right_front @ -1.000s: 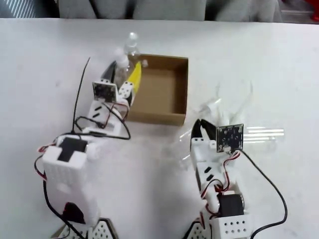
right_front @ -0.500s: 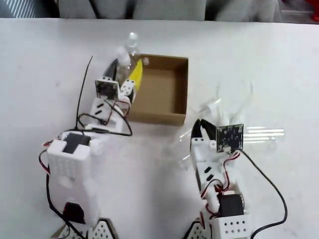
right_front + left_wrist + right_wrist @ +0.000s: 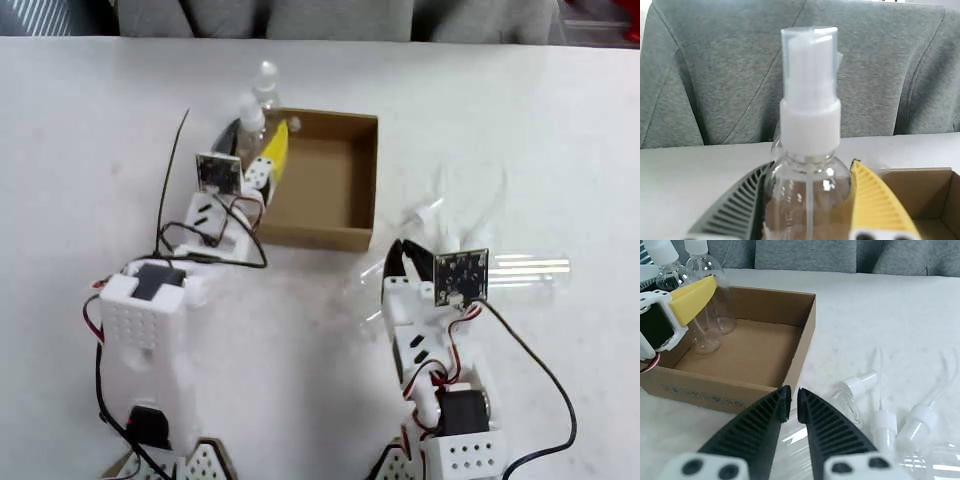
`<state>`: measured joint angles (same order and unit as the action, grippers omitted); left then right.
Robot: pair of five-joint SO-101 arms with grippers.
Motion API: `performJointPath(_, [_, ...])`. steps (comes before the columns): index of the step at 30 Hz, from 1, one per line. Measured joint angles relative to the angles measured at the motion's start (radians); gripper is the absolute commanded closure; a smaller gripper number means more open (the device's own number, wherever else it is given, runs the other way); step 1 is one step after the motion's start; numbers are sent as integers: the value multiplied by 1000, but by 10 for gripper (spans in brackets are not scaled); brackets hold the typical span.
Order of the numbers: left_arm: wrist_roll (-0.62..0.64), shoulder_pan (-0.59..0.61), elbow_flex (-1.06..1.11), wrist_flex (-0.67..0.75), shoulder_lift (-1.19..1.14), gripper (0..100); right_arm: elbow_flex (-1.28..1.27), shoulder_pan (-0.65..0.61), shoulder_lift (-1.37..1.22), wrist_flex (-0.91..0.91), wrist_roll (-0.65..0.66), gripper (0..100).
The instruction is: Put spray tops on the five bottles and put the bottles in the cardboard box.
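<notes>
My left gripper (image 3: 255,135) is shut on a clear bottle (image 3: 251,125) with a white spray top, held upright at the left wall of the cardboard box (image 3: 320,238). In the left wrist view this bottle (image 3: 807,120) sits between the grey and yellow jaws. A second capped bottle (image 3: 265,80) stands at the box's far left corner, close behind it. The right wrist view shows both bottles (image 3: 667,275) (image 3: 722,310) reaching down inside the box (image 3: 715,390). My right gripper (image 3: 792,400) is slightly open and empty, low over the table just right of the box.
Loose spray tops (image 3: 882,422) with long tubes lie on the table right of the box, near my right gripper (image 3: 400,250). Clear uncapped bottles (image 3: 520,270) lie on their sides beside them. A grey sofa stands behind the table's far edge.
My left arm has moved forward and a little right with its bottle, closer over the box's left wall. The right arm has kept still.
</notes>
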<state>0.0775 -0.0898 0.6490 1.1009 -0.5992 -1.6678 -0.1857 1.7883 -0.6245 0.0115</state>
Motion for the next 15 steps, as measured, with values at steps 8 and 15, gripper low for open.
performJointPath(8, [0, 0, 0, 0, 0, 972, 0, 0, 0, 0, 0, 984])
performJointPath(15, [0, 0, 0, 0, 0, 901, 0, 0, 0, 0, 0, 984])
